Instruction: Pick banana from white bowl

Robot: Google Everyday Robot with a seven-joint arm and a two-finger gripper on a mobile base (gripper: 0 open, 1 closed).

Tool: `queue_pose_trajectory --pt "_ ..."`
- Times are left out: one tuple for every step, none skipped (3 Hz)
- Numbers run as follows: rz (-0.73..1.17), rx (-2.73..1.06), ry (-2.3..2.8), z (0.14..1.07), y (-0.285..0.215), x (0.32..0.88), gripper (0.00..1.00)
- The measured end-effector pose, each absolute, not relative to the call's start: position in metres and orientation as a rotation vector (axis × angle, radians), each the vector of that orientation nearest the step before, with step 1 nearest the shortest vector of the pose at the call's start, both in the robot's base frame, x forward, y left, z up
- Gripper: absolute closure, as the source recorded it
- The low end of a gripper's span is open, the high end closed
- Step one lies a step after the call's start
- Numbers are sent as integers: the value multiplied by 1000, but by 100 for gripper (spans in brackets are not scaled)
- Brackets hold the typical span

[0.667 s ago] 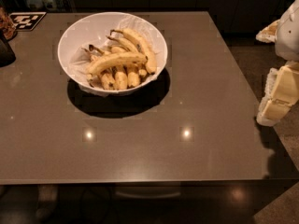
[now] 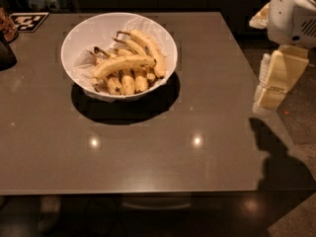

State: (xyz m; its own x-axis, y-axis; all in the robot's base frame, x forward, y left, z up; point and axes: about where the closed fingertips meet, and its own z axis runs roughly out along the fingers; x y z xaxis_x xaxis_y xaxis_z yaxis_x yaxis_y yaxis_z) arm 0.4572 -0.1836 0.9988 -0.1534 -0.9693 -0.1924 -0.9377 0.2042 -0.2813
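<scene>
While the banana (image 2: 150,48) lies curved along the right inner side of the white bowl (image 2: 84,33), our gripper (image 2: 275,80) hangs well right of that bowl, fully open.

Gripper (image 2: 270,90) off the table's right edge, bare tabletop (image 2: 212,107) leftward to white bowl (image 2: 89,33), bananas (image 2: 123,65) heaped inside, dark object (image 2: 6,53) far left.

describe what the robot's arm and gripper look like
The arm is a rounded, glossy white shell with a small dark spot. The gripper, beside the right edge of the table, is blocky and cream-yellow, in stacked segments. No cables or markings show.
</scene>
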Motion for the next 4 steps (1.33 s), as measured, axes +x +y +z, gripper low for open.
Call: queue_pose_trajectory --pt "-158 -1904 2043 1009 -149 477 0" --pt "-141 -1908 2029 1003 -138 488 0" --pt "-114 -1953 1998 997 -110 523 0" --pt "-95 -2048 1932 992 -71 559 0"
